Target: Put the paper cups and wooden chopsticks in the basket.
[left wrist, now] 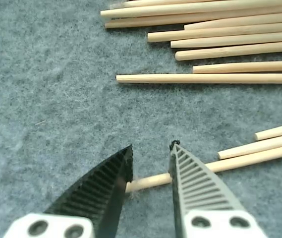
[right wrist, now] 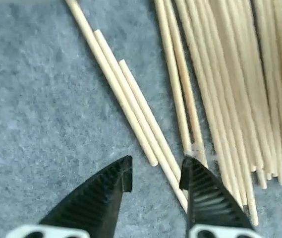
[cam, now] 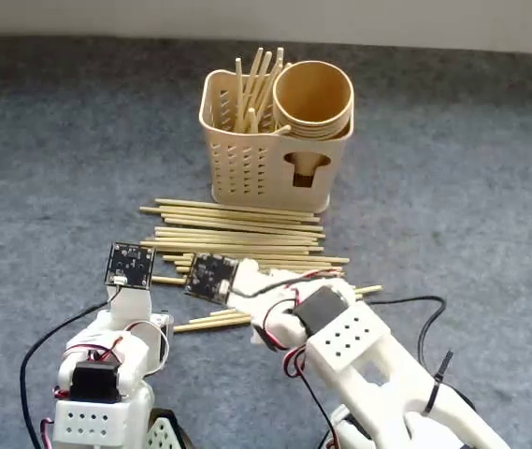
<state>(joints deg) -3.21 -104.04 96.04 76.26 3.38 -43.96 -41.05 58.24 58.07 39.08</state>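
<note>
Chopsticks (cam: 247, 234) loose | left jaws parted over one | right jaws parted

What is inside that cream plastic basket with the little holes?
Nested brown paper cups fill one side of the cream plastic basket, and several wooden chopsticks stand leaning beside them. The wall hides their lower parts, so the cups cannot be counted.
</note>
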